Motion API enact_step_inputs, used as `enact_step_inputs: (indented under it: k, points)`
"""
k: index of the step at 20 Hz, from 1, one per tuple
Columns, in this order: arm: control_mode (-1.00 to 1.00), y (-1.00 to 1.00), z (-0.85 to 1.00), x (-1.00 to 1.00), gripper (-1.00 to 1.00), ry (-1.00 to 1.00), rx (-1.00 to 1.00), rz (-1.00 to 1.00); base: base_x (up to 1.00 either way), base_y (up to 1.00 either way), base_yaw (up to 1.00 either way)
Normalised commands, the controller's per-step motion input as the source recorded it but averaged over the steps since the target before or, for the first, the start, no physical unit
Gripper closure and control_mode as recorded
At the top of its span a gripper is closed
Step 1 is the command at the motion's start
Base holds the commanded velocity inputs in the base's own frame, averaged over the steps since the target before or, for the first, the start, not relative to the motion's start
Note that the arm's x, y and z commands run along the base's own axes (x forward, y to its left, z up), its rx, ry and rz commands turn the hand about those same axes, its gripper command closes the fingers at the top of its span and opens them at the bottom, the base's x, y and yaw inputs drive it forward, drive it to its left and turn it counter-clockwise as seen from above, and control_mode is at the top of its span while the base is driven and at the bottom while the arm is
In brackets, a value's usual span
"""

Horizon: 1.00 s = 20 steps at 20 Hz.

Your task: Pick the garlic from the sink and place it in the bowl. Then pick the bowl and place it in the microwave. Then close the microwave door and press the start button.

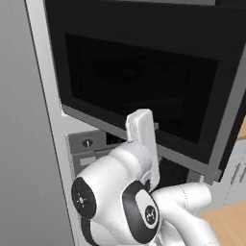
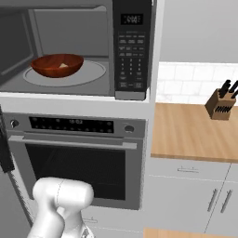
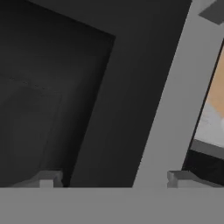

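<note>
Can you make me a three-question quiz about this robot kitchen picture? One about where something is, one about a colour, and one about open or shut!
1. Where is the bowl?
A. in the microwave
B. on the counter
C. in the oven

2. What colour is the bowl?
A. blue
B. reddish-brown
C. white

3. The microwave door is:
A. shut
B. taken off
C. open

Answers: 1 A, it sits on the turntable. 2 B, it looks like glossy wood. 3 C, the right base view sees straight inside.
</note>
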Motion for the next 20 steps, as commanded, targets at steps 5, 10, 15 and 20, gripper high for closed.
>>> enact_step_inputs:
  k: [5,10,15,20]
  points:
    - [-1.00,-0.45,0.45,0.86,-1.00,0.13,0.30,0.29,0.00,0.00,0.00]
    - [-1.00,-0.21,0.15,0.97,-1.00,0.11,0.14,0.25,0.00,0.00,0.00]
    - [-1.00,-0.01,0.03,1.00,-1.00,0.08,0.07,0.16,0.00,0.00,0.00]
    - [-1.00,-0.01,0.00,0.97,-1.00,0.00,0.10,0.10,0.00,0.00,0.00]
